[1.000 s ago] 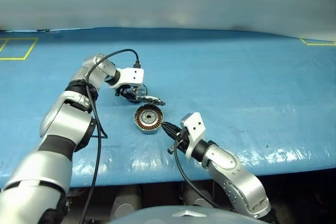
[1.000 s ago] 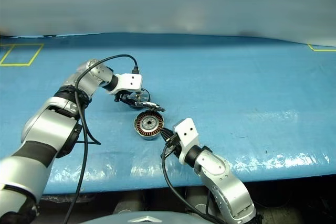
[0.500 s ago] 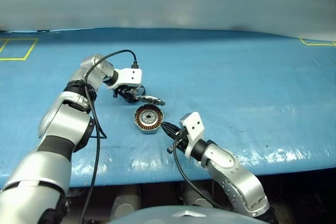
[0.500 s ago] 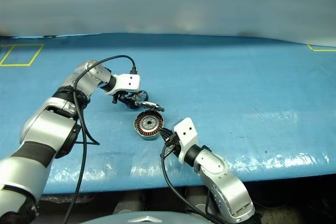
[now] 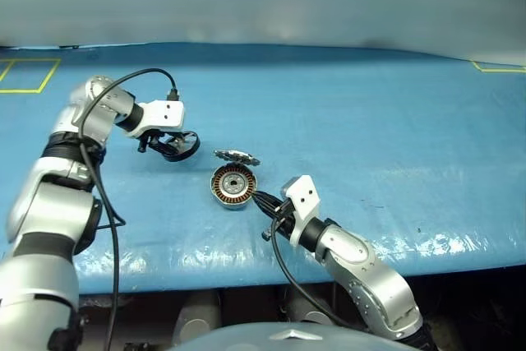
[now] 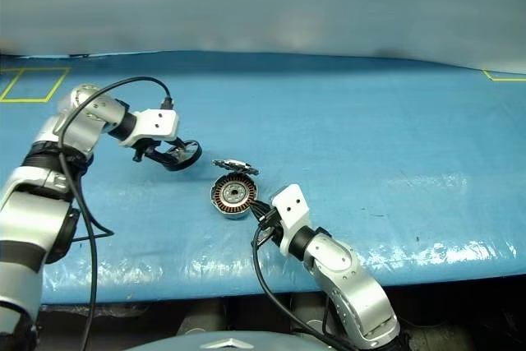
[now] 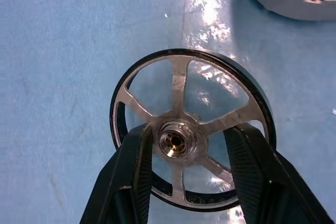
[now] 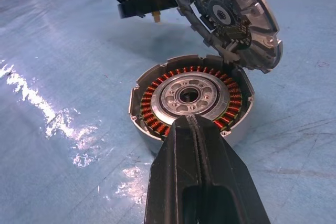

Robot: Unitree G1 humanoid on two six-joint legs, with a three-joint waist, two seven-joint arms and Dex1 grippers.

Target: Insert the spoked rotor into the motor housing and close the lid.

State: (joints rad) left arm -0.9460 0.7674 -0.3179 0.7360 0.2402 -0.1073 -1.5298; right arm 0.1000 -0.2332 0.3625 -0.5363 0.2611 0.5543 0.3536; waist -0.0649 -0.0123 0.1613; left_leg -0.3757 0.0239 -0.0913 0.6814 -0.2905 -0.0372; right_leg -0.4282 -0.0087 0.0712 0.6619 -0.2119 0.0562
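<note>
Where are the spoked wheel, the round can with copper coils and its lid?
spoked wheel [image 7: 176, 142], left wrist view, silver hub
can [image 8: 189, 97], right wrist view, centre plate
lid [image 8: 223, 17], right wrist view, silver inner face

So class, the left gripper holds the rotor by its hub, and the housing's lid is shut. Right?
Not quite. The left gripper does hold the rotor by its hub, but the lid stands open above the housing, as the right wrist view shows.

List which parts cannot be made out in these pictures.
- The spoked rotor: lower rim, left wrist view, hidden behind the fingers.
- The motor housing: near wall, right wrist view, hidden by the shut fingers.
- The lid: inner face, head views, too small.
</note>
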